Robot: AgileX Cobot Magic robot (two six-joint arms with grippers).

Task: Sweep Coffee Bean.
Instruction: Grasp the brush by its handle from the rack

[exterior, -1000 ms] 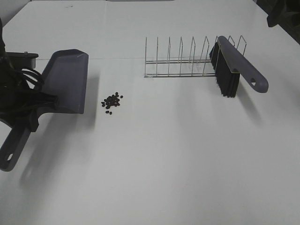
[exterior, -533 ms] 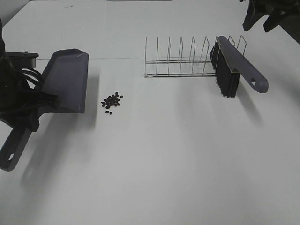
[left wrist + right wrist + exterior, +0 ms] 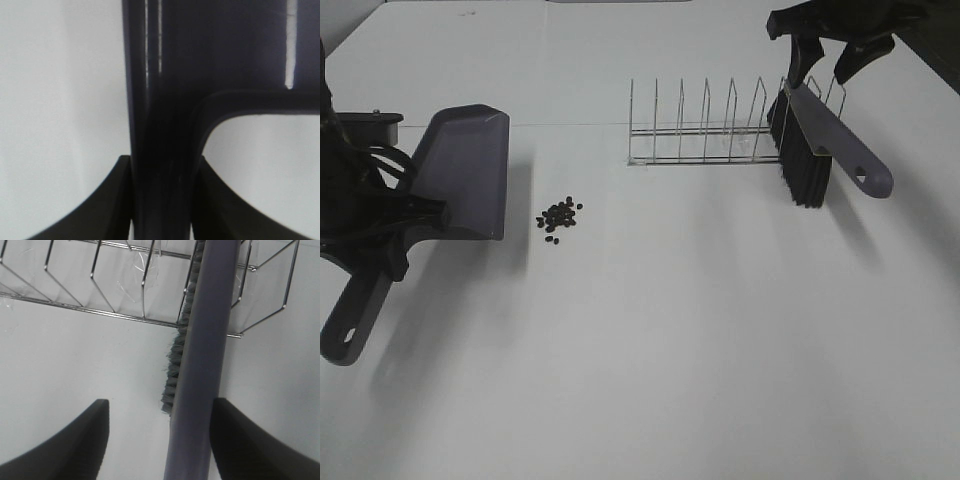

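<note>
The coffee bean (image 3: 558, 217) lies as a small loose cluster of dark beans on the white table, just right of the grey dustpan (image 3: 465, 170). My left gripper (image 3: 390, 235) is shut on the dustpan's handle (image 3: 162, 150), with a finger on each side. A grey brush (image 3: 825, 135) with black bristles (image 3: 172, 375) leans in the right end of a wire rack (image 3: 705, 130). My right gripper (image 3: 820, 70) hovers open above the upper end of the brush. In the right wrist view its fingers (image 3: 75, 440) straddle the brush back (image 3: 202, 365) without touching it.
The wire rack's upright prongs (image 3: 95, 275) stand close beside the brush. The white table (image 3: 700, 340) stretches out in front of the rack and the beans. Its far right edge (image 3: 935, 70) lies near my right arm.
My right gripper has come in from the upper right corner to hover over the brush, and its jaws have widened. The left gripper and dustpan have hardly moved.
</note>
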